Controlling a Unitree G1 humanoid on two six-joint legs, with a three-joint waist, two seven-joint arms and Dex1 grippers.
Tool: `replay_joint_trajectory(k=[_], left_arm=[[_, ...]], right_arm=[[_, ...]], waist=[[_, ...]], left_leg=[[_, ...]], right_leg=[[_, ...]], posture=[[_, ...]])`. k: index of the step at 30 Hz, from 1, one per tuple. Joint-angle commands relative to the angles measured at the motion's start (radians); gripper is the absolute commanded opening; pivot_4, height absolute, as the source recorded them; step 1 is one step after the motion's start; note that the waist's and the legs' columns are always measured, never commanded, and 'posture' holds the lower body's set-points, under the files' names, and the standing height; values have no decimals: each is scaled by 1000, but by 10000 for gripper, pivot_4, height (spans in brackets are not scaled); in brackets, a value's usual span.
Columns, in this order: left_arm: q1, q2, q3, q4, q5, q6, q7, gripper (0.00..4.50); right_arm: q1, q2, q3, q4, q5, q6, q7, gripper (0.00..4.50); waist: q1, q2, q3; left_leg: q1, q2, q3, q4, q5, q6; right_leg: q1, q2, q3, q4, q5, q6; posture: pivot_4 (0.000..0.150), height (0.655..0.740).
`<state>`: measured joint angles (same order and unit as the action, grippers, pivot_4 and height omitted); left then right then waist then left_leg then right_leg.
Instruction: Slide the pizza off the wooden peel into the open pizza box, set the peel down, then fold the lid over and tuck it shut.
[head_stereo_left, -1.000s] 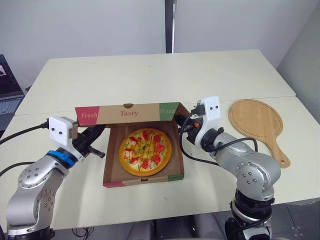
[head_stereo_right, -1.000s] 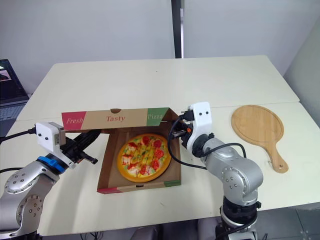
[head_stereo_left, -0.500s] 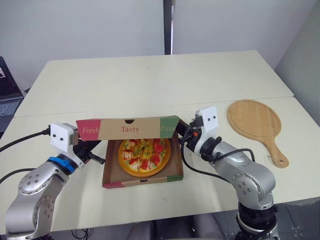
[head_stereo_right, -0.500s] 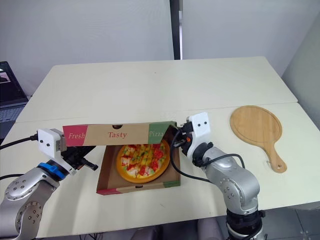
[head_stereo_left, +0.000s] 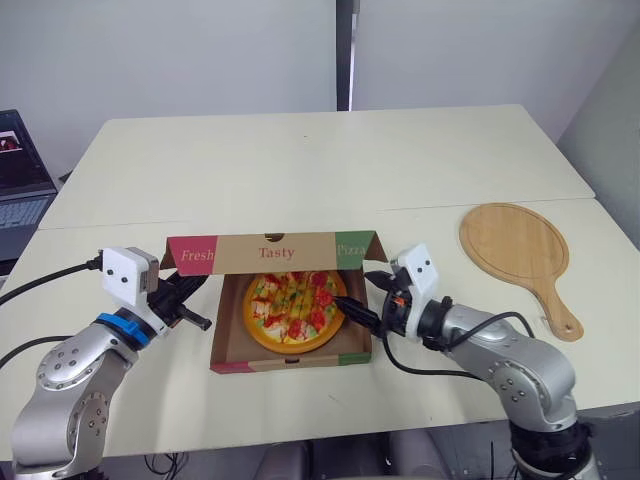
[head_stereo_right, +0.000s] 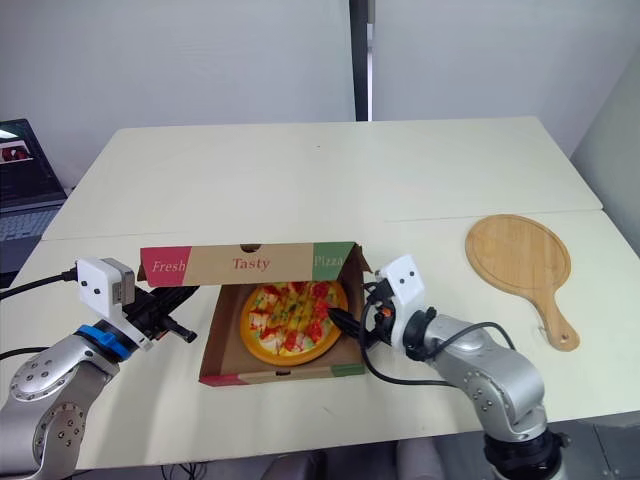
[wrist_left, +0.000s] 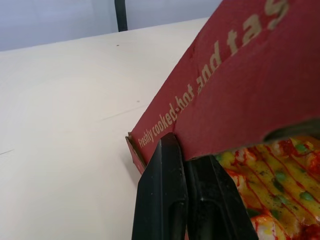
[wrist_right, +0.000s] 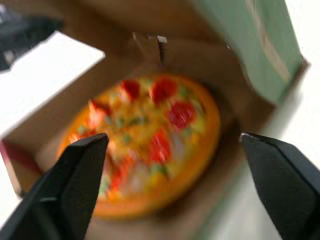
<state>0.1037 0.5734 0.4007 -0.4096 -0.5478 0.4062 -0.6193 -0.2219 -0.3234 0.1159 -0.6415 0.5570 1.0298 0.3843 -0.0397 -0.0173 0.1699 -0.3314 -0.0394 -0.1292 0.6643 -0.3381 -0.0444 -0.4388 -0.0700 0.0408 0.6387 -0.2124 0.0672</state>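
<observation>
The pizza (head_stereo_left: 293, 308) lies flat inside the pizza box (head_stereo_left: 290, 362), which sits at the near middle of the worktop (head_stereo_left: 300, 160). The lid (head_stereo_left: 275, 252) is folded partway over, its printed front flap hanging above the far half of the pizza.

The left arm reaches in low from the left. Its forearm points right towards the box, and the left tool (head_stereo_left: 196, 295) is at the lid's left end. Its fingers (wrist_left: 162, 190) are pressed almost together, pinching the edge of the red side flap.

The right arm is bent at the elbow and comes in from the right. The right tool (head_stereo_left: 358, 303) points left over the box's right wall, its fingers (wrist_right: 75, 175) spread wide and gripping nothing.

The wooden peel (head_stereo_left: 515, 245) lies flat on the right, well apart from the box.
</observation>
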Motion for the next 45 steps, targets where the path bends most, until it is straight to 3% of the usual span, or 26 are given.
replay_joint_trajectory(k=[1, 4, 7, 12, 18, 26, 29, 32, 39, 45], left_arm=[[-8, 3, 4, -13, -2, -31, -10, 0], [-8, 1, 1, -9, 1, -36, -12, 0], [-7, -1, -2, -8, 1, -39, -13, 0], [-7, -1, -11, 0, 4, -46, -17, 0], [-8, 3, -22, 2, -3, -42, -23, 0], [42, 41, -4, -54, -66, 29, -62, 0], [59, 50, 33, -74, -144, 73, -73, 0], [74, 76, 59, -90, -203, 132, -80, 6387], [156, 227, 201, 4, -350, 339, -164, 28460], [120, 319, 278, 114, -361, 408, -183, 28460]], right_arm=[[10, -99, -65, -66, 58, -47, 114, 44523], [7, -198, -124, -28, 66, -81, 184, 44523], [-34, -249, -194, 53, 56, -125, 202, 38649], [-211, -247, -218, 209, 13, -200, 176, 20761], [-416, -146, -151, 328, 22, -228, 199, 181], [-469, -144, -58, 344, 30, -231, 326, 181], [-474, -146, -41, 341, 29, -231, 358, 181], [-477, -149, -29, 341, 24, -232, 381, 0], [-480, -165, -5, 341, 13, -236, 426, 0], [-468, -187, 23, 327, 9, -241, 464, 0]], waist=[[4, 0, 0], [6, 0, 0], [6, -1, 0], [6, 0, 0], [8, 0, 0], [12, 0, 0], [12, 0, 0], [11, 0, 0], [7, 1, 1], [8, 1, 1]], left_leg=[[0, 0, 0, 0, 0, 0], [0, 0, 0, 0, 0, 0], [1, 1, 0, 0, 0, 0], [1, 1, 2, 0, 0, 0], [0, 1, 1, -1, 0, 0], [-3, 0, -1, -2, 0, 0], [-3, 0, -1, -2, 0, 1], [-3, 0, -1, -2, -1, 1], [-2, 1, -1, -2, -1, 1], [-2, 1, -1, -2, -1, 1]], right_leg=[[0, 0, 0, 0, 0, 0], [2, 0, -1, -2, 0, 0], [3, 0, -1, -5, 0, 0], [4, 0, -1, -8, 1, 1], [3, 0, -1, -9, 1, 1], [2, -1, -1, -10, 2, 1], [2, -1, -1, -10, 2, 1], [2, 0, -2, -10, 2, 1], [2, 0, -2, -10, 1, 1], [2, 0, -2, -10, 1, 1]], posture=[[1500, 7400], [1500, 7400], [1500, 7400], [1500, 7400], [1500, 7400], [1500, 7400], [1500, 7400], [1500, 7400], [1500, 7400], [1500, 7400]])
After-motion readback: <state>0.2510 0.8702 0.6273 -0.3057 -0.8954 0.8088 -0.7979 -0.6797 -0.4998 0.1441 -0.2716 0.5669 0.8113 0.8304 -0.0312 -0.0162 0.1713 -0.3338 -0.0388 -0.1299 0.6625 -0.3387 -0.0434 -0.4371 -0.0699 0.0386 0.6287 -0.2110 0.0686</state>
